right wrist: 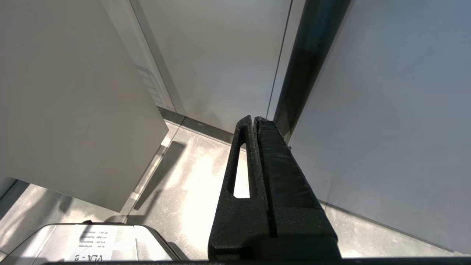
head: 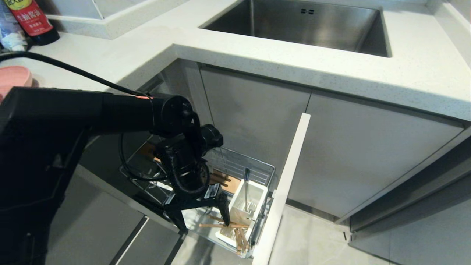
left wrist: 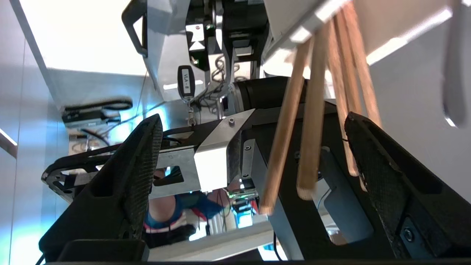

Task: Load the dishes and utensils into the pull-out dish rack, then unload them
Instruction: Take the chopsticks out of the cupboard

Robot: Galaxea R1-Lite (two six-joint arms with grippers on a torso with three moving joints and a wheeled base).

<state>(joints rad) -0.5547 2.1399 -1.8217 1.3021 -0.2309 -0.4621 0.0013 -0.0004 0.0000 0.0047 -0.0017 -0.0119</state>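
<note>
the left arm covers much of the pull-out dish rack (head: 257, 167), so only its far wire wall, a wooden strip and the white utensil caddy (head: 247, 201) show. the left end effector (head: 203, 221) hangs over the rack's near end with its fingers spread wide and nothing gripped; the chopsticks (head: 235, 232) lie loose across the caddy's near end, and in the left wrist view their ends (left wrist: 312, 121) pass between the fingers untouched. the fork (head: 246, 187) stands in the caddy. a pink dish (head: 14, 79) is cut off at the worktop's (head: 404, 66) edge. a bottle's (head: 33, 18) red label has writing too small to read. the right end effector (right wrist: 254, 121) is closed on nothing, pointing at cabinet doors. a tag reads "vla".
</note>
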